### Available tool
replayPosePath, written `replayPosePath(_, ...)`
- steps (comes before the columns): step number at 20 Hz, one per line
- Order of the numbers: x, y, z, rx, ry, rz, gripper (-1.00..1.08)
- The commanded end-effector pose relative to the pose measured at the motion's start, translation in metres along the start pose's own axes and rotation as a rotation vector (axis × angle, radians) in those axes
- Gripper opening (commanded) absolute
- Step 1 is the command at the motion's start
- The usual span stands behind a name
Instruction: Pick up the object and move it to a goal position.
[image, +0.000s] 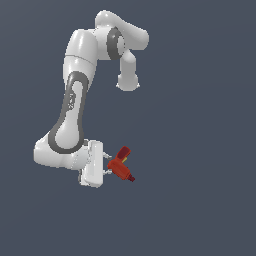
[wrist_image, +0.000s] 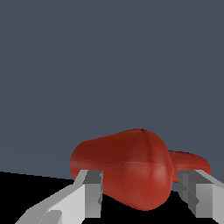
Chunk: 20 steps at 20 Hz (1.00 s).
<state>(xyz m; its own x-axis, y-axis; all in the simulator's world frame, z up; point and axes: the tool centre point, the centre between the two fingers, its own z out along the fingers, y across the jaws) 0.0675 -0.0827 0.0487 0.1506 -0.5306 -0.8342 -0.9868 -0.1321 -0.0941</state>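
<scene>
In the exterior view, a white Franka arm is seen against a plain dark blue-grey background. Its base and upper links are placed toward the top of the picture, and its long grey-trimmed link runs down to the wrist at the lower left of the exterior view. The white hand is turned so that the gripper is pointed toward the exterior view's right. Two short grey fingers are shown projecting from the hand, one above the other in the picture. The small red drill-shaped toy is found just to the right of the hand, at the fingertips. Its body is angled down toward a dark nose tip at the lower right, its handle is angled up and to the right, and a yellow-orange patch is visible between the two. The fingers are set on either side of the toy's rear end, and contact appears to be made there.

In the wrist view, the toy is shown large and close as a rounded red body, with a narrower red part extending behind it to one side. The two grey fingers are seen flanking the body, one on each side. The jaws are held only partly apart, spaced to the width of the toy, and each inner face is laid against the red surface, so the toy is gripped between them. Behind the toy only the flat blue-grey background and a black band are seen.
</scene>
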Motion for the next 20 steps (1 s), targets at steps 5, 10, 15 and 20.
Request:
replayPosePath(5, 0.001, 0.001, 0.001, -0.002, -0.001, 0.001, -1.0)
replayPosePath(10, -0.002, 0.0, 0.001, 0.0, 0.0, 0.0, -1.0)
replayPosePath(15, -0.012, 0.001, 0.002, 0.0, 0.0, 0.0, -1.0)
replayPosePath(20, -0.03, 0.002, 0.006, 0.0, 0.0, 0.001, -1.0)
